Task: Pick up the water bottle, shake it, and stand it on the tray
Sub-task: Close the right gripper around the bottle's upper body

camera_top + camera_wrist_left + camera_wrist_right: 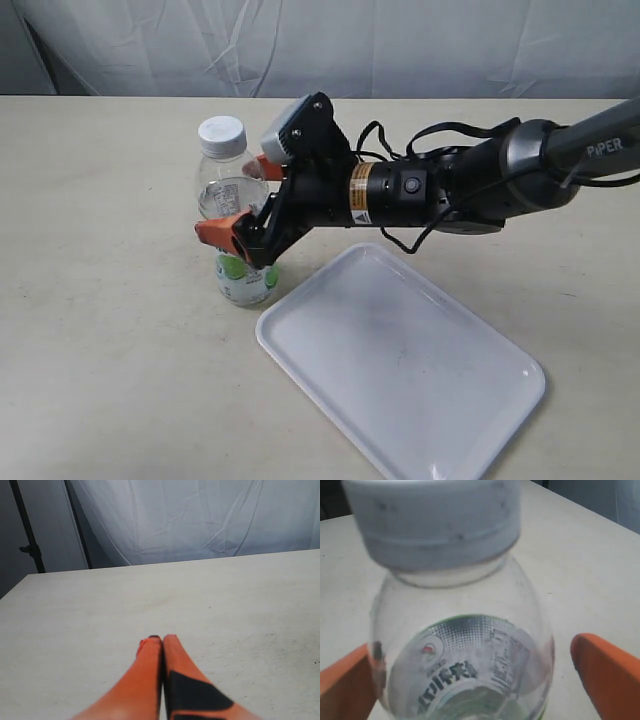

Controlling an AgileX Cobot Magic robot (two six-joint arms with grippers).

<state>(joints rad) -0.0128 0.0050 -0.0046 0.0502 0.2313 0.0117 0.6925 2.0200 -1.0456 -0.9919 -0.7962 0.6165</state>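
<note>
The water bottle (222, 190) stands upright on the table, just left of the tray (400, 370). It is clear, with a white cap (221, 135) and a green-and-white label low down. My right gripper (238, 200) reaches in from the right and is open, with one orange finger on each side of the bottle's shoulder. In the right wrist view the bottle (465, 630) fills the gap; one finger (607, 675) stands clear of it and the other (345, 685) is at its wall. My left gripper (161, 640) is shut on nothing, above bare table.
The white tray lies flat and holds nothing, its near corner close to the bottle's base. A pale curtain (320, 45) closes off the back of the beige table (100, 350). A dark stand (27, 530) shows beyond the table edge in the left wrist view.
</note>
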